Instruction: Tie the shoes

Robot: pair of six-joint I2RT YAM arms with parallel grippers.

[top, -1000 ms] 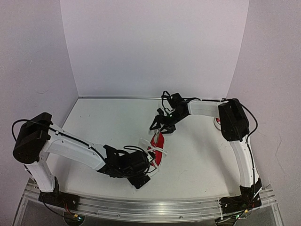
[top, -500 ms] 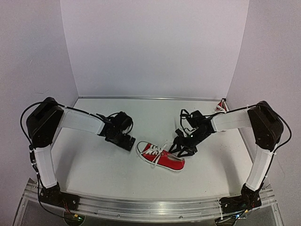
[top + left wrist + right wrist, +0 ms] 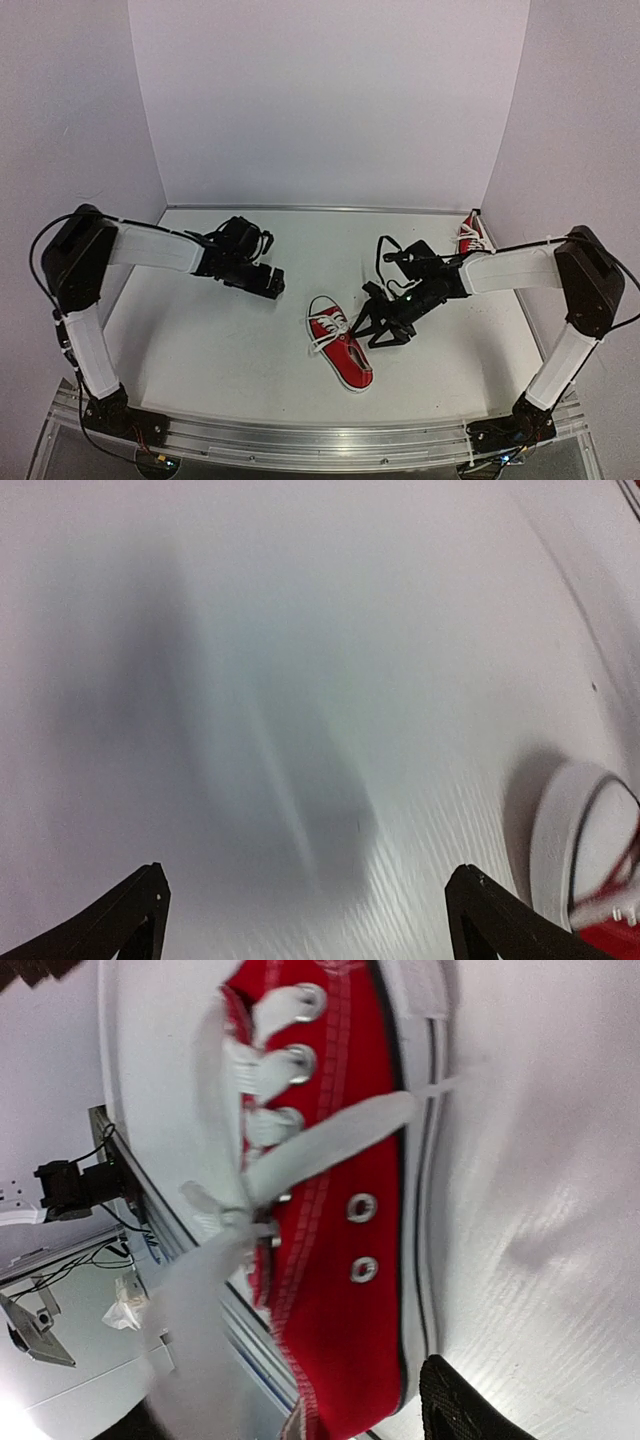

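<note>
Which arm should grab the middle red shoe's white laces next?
Right: the right gripper sits beside the white laces of the middle red canvas sneaker; the left gripper hangs open, farther off.

Top camera: above and behind the arm bases, looking down over the whole bench. Left wrist camera: close on the bench, shoe at right of left tool. Right wrist camera: very close on that same shoe.

Before my right claw, the shoe runs off frame, lace blurred; its grip I cannot tell.
</note>
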